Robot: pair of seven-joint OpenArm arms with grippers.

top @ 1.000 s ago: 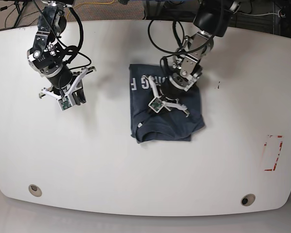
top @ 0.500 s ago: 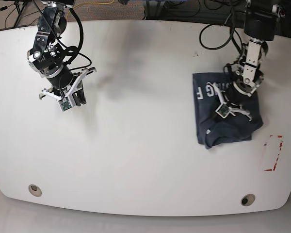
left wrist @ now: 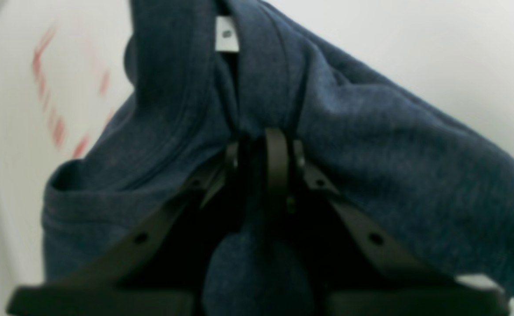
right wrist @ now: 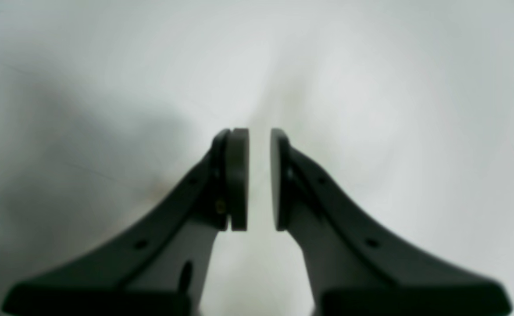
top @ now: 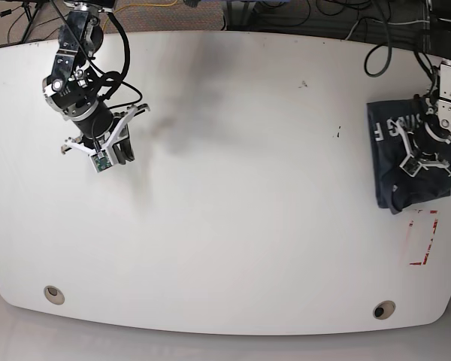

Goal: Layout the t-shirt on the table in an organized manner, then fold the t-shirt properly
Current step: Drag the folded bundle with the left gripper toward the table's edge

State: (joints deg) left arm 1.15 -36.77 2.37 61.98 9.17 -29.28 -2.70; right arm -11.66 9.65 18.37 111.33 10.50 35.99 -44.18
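Fingers (left wrist: 276, 153) of the left gripper (top: 427, 154) were clamped on the folded t-shirt (top: 406, 177), white neck label (left wrist: 226, 34) unreadable, at the table (top: 233, 226) edge at 3 o'clock, while the right gripper (right wrist: 259, 175) hung slightly parted and empty over bare white surface at 10 o'clock.

the base view is bright and sharp. the white table (top: 233, 226) shines, with soft grey shadows near the top middle, and its straight edges look bent near the sides of the picture. the left wrist view is dimmer and blurry; the t-shirt (left wrist: 371, 145) looks soft and the red marking (left wrist: 51, 87) is smeared. the right wrist view is foggy and pale, with a dark shadow on its left side and a brighter patch in the middle.
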